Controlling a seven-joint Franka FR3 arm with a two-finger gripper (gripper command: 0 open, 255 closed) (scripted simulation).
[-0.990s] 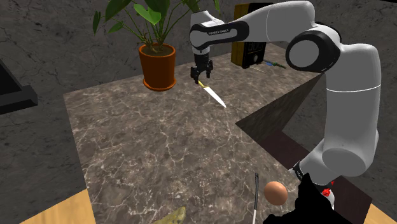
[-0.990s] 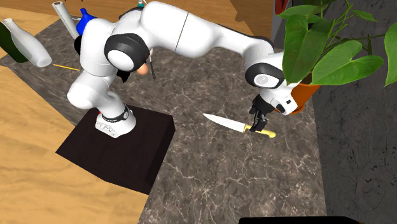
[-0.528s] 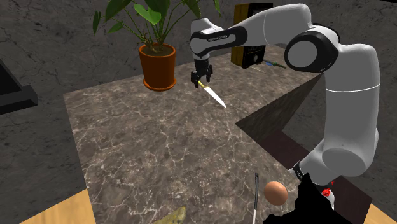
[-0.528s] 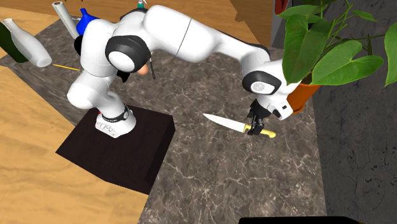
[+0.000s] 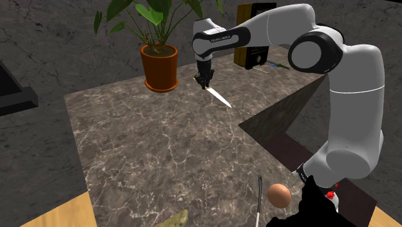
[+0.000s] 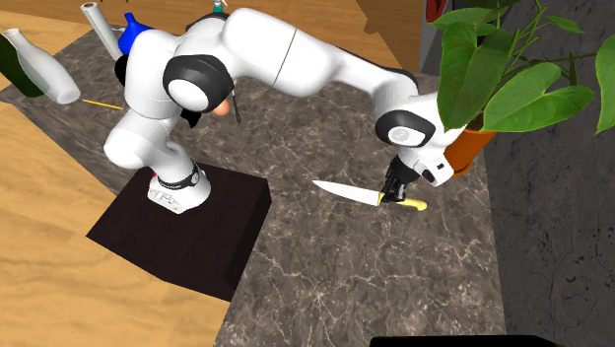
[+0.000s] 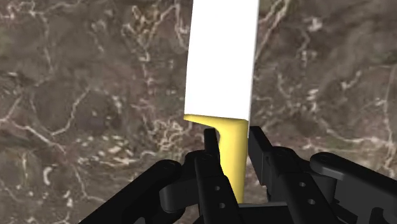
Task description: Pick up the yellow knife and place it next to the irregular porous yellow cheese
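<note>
1 claw (image 7: 232,135) now clamps knife (image 7: 222,63) (yellow handle)

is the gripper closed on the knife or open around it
Shut. In the wrist view the gripper clasps the knife by its yellow handle, a finger on each side.

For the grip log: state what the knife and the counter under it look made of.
Knife: blade plain flat white, no metallic gleam, so material open; handle smooth yellow, perhaps plastic. Counter: dark stone, likely marble, by its pale veining.
</note>
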